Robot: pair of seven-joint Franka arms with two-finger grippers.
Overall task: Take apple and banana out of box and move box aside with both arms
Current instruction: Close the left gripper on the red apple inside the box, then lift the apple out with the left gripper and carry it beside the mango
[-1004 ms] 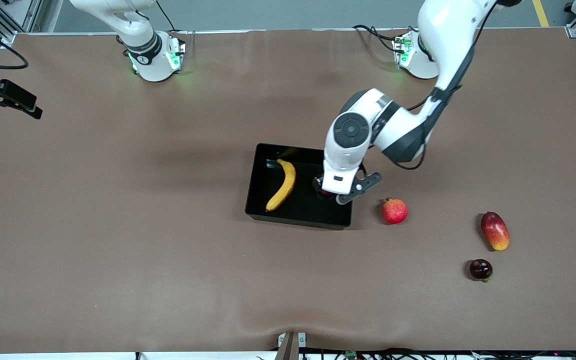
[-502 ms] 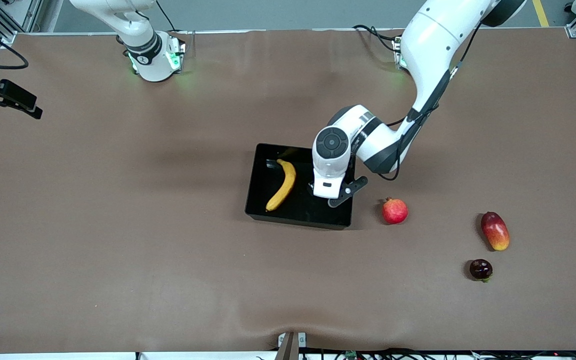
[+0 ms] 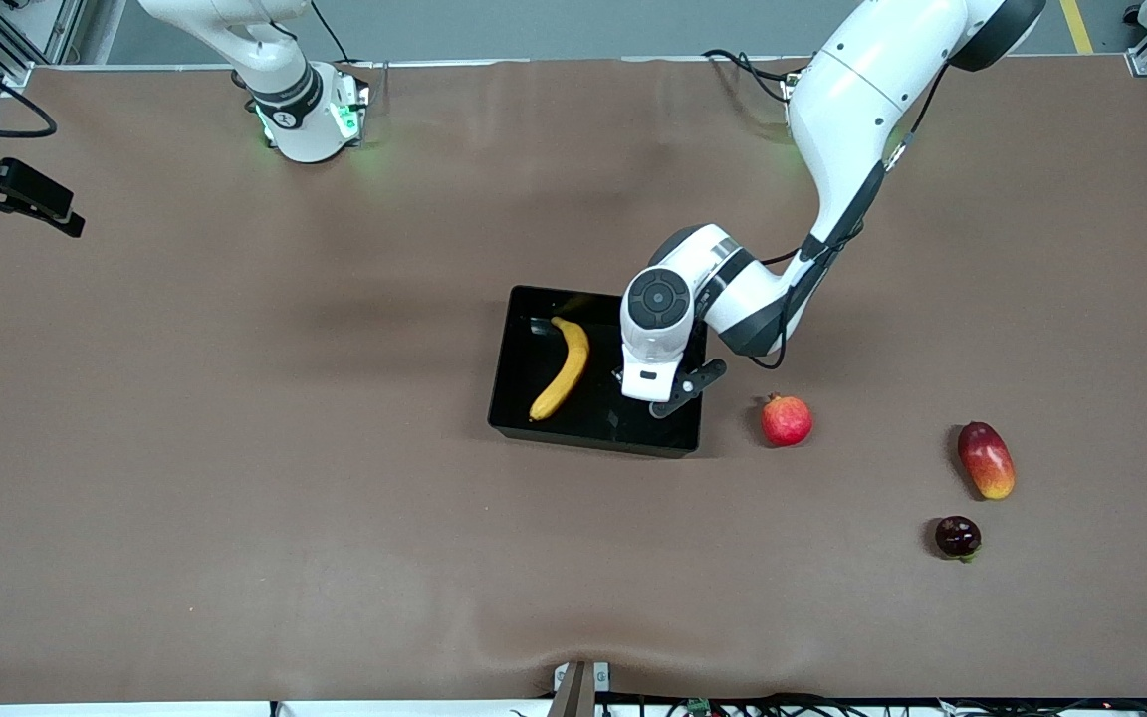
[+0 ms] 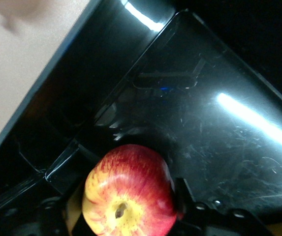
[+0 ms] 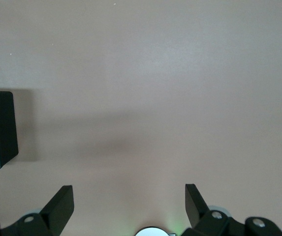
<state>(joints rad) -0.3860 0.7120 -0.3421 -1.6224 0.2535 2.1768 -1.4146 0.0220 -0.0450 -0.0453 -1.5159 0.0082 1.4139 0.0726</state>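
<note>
The left pincer [image 4: 126,223] is reaching down inside the shallow glossy black plastic tray [image 3: 518,398], at the end toward the left arm; its fingers are flanking the small round red-and-yellow apple [image 4: 129,194], though whether they are gripping it is unclear. The long curved yellow banana [image 3: 564,367] is lying in the tray beside it. The right pincer [image 5: 126,209] is waiting, spread wide, above the bare brown tabletop [image 3: 235,478].
</note>
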